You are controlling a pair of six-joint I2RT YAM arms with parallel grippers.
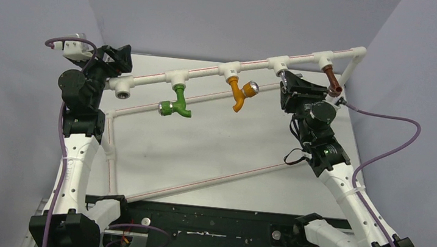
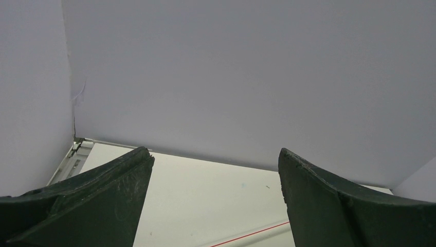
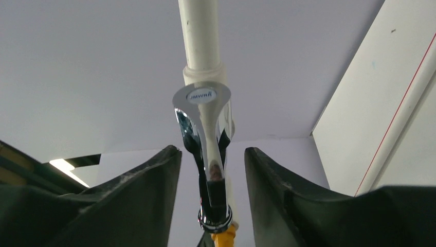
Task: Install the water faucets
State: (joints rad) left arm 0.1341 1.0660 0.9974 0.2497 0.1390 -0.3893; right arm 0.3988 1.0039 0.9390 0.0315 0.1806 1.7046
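Observation:
The chrome water faucet (image 3: 204, 128) hangs from a white pipe tee (image 3: 203, 77) and stands between my right gripper's (image 3: 213, 150) open fingers, with a gap on each side. In the top view my right gripper (image 1: 286, 83) covers most of the faucet (image 1: 282, 75) under its tee (image 1: 277, 62). The green tap (image 1: 176, 104), orange tap (image 1: 237, 95) and brown tap (image 1: 331, 80) hang from the same white pipe. My left gripper (image 2: 216, 152) is open and empty, at the pipe's left end (image 1: 118, 59).
The white pipe frame (image 1: 197, 182) runs across the table and along its left side. An open pipe fitting (image 1: 122, 94) sits at the left end. Grey walls close in the back and both sides. A purple cable (image 1: 398, 139) loops at right.

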